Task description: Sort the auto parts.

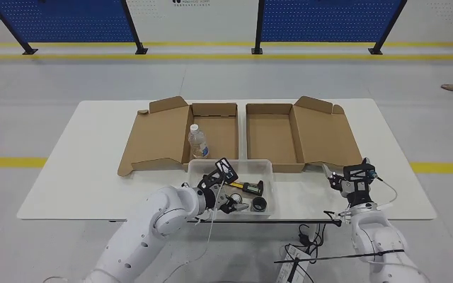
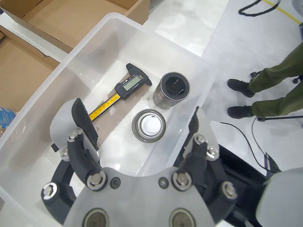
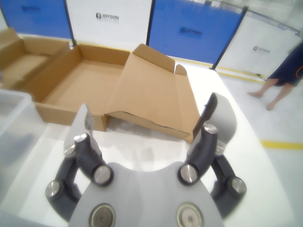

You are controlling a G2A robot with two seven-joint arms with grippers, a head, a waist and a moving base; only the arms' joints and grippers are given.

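Left gripper (image 2: 136, 111), nearest the lens: jaws spread wide with nothing between them, poised over the clear plastic bin (image 2: 113, 18) at the front edge of the white table (image 1: 92, 156). I see one black ribbed finger (image 2: 82, 119) inside the bin; the other sits over or just outside the bin's near wall, and I cannot tell which. Just ahead, between the jaws, the round metal tin with a white centre (image 2: 148, 128) stands upright on the bin floor. Just beyond it, touching or nearly so, is the steel cylindrical sleeve with a black bore (image 2: 171, 90), also on end. The black digital caliper with a yellow scale (image 2: 127, 85) lies flat beside both, its long axis slanting from the inner finger toward the bin's far corner. I judge the tin the natural next pick: it is nearest and close to centred, so a short descent with a slight shift away from the wall should bracket it. The right gripper (image 3: 149, 105), likewise open and empty, hovers over the table near the flap of the right-hand brown cardboard box (image 1: 269, 138), well apart from the bin. The left-hand brown cardboard box (image 1: 219, 134) holds a clear plastic bottle (image 1: 199, 141).
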